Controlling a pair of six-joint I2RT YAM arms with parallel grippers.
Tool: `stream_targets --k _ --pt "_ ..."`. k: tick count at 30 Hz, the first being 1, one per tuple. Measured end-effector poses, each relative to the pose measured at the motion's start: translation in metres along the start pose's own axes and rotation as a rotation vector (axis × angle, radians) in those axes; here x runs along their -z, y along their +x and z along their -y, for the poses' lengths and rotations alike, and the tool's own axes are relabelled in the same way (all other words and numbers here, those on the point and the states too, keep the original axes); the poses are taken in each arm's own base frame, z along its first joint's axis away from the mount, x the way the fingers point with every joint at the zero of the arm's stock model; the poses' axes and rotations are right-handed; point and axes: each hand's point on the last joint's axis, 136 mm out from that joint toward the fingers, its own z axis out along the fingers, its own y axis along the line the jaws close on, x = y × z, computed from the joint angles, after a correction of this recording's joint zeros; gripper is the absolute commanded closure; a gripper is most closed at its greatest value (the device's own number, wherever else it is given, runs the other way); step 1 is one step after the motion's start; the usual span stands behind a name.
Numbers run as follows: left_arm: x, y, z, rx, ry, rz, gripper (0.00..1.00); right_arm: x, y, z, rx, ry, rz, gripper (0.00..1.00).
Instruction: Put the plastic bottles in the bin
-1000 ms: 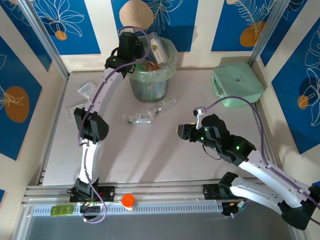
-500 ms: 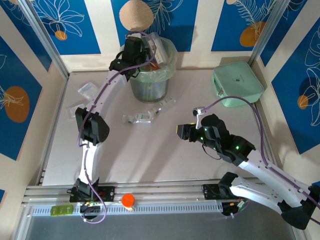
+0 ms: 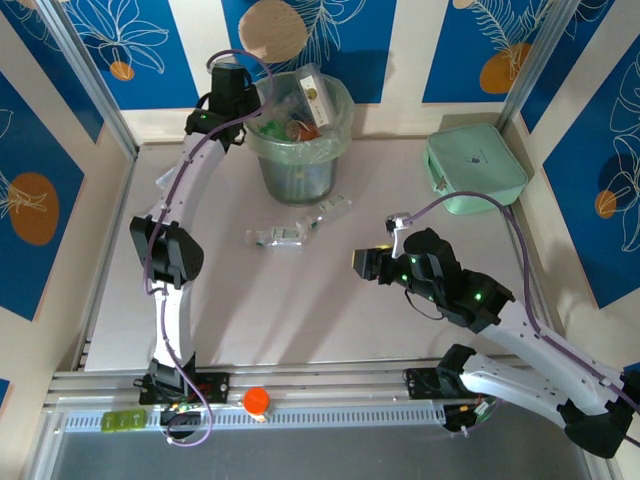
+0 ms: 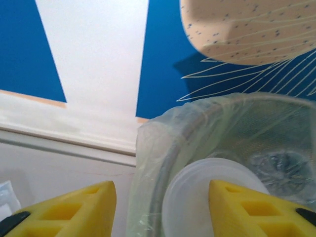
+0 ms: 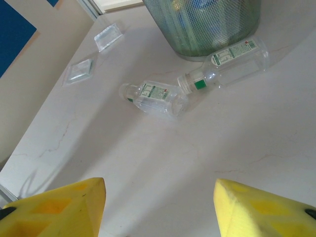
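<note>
The bin [image 3: 300,160], pale green with a clear liner, stands at the back centre with several bottles inside and one white box [image 3: 314,95] leaning on its far rim. Two clear plastic bottles lie on the table in front of it, one [image 3: 275,238] [image 5: 155,97] nearer than the other [image 3: 331,209] [image 5: 232,61]. My left gripper [image 3: 238,92] [image 4: 163,197] hangs open just left of the bin's rim [image 4: 163,148], nothing between its fingers; a whitish round thing [image 4: 197,192] sits inside the rim. My right gripper [image 3: 362,262] [image 5: 158,197] is open above bare table, short of the two bottles.
Flat clear trays [image 5: 108,37] [image 5: 81,69] lie at the left, one [image 3: 172,179] beside the left arm. A mint green square box [image 3: 475,168] sits at the back right. An orange knob [image 3: 257,401] is on the front rail.
My left gripper has drawn back to the left, from over the bin's opening to outside its left rim. The right arm and the two bottles on the table have not moved.
</note>
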Motion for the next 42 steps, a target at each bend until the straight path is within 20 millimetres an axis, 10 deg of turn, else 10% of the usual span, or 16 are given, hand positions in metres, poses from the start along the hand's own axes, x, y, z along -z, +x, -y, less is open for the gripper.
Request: stream_targets --k 13,23,27,35,42 --pt "0.013 -0.003 0.01 0.004 0.076 -0.027 0.27 0.0 -0.008 -0.013 0.035 -0.018 0.002 0.4" --pt "0.131 -0.029 -0.004 0.111 0.178 0.0 0.26 0.0 -0.02 -0.015 0.101 -0.001 0.001 0.39" --pt "0.171 0.012 -0.018 0.232 0.235 -0.061 0.25 -0.014 -0.017 -0.001 0.049 0.028 -0.044 0.39" --pt "0.186 0.177 -0.071 0.471 0.112 -0.374 0.21 -0.058 -0.019 0.035 -0.278 0.064 -0.131 0.36" --pt "0.212 0.211 -0.098 0.524 0.016 -0.439 0.2 -0.122 -0.016 0.063 -0.6 0.198 -0.251 0.27"
